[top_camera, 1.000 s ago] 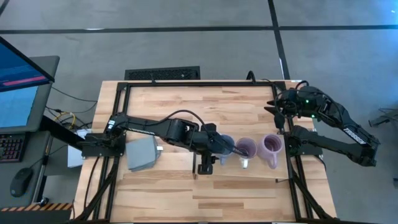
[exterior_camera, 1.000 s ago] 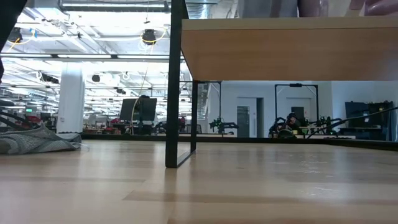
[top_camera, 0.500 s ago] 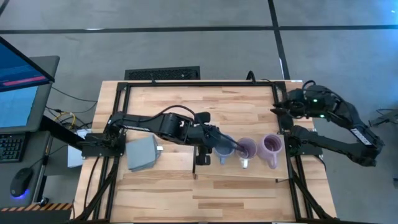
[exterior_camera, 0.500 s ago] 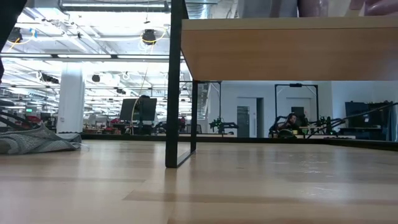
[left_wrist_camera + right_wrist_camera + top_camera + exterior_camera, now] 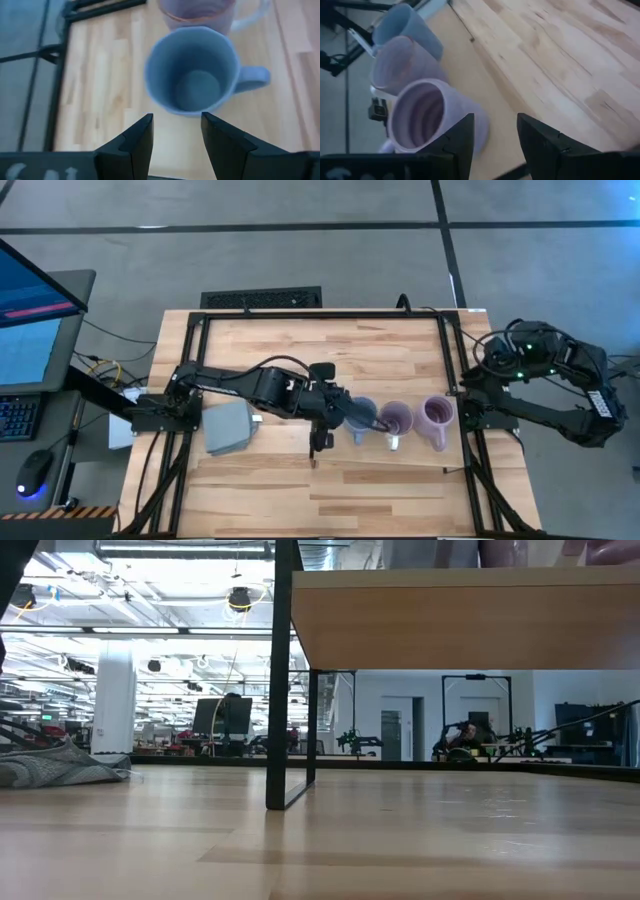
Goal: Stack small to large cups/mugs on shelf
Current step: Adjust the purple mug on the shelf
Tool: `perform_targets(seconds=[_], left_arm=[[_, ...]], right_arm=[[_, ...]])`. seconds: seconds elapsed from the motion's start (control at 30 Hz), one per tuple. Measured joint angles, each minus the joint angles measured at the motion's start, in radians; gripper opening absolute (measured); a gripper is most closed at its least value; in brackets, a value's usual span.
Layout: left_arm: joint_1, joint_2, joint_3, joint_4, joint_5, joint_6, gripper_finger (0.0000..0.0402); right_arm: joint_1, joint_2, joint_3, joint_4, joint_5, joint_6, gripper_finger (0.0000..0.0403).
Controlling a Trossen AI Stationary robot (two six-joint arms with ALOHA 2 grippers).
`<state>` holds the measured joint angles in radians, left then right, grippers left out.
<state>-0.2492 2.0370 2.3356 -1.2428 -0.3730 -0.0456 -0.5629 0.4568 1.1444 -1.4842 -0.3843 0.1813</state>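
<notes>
Left end effector (image 5: 176, 131) (open, empty) faces the blue-grey mug (image 5: 192, 70).

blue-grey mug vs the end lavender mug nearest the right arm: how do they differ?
Colour: the blue-grey mug is dull blue; the end lavender mug is pale purple.
Size: from above, the blue-grey mug's mouth looks about as wide as the lavender mug's.
Place: they sit at opposite ends of the row, the blue-grey mug just ahead of the open left hand.
Shared: both upright, empty, handled.
</notes>
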Motion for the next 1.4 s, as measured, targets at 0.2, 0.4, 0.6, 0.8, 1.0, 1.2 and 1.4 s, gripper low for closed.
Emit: perform_targets(seconds=[0.2,0.4,0.6,0.8,1.0,1.2,1.4], left_arm=[[0.019,-0.064,0.000,0.026,-0.043,0.023,0.0158],[0.066,-0.152,0.001,0.109,0.041,0.072,0.0158],[0.117,-0.196,0.001,0.167,0.120,0.128,0.0158],[0.182,-0.198,0.000,0.264,0.288,0.194,0.0158],[0.230,-0.232,-0.096,0.382,0.413,0.206,0.0158],[0.254,-0.403,-0.372,0.538,0.377,0.163,0.0158],[0.263,-0.667,-0.778,0.805,0.263,0.114,0.0158]], right_arm=[[0.000,0.000,0.001,-0.015,0.020,-0.038,0.0171],[0.000,0.000,0.001,-0.038,0.022,-0.077,0.0171],[0.000,0.000,0.001,-0.050,0.027,-0.119,0.0171],[0.000,0.000,0.001,-0.059,0.028,-0.130,0.0171],[0.000,-0.001,0.001,-0.086,0.039,-0.137,0.0171],[0.000,-0.012,0.001,-0.079,0.074,-0.140,0.0171],[0.000,-0.012,0.001,-0.079,0.074,-0.176,0.0171]])
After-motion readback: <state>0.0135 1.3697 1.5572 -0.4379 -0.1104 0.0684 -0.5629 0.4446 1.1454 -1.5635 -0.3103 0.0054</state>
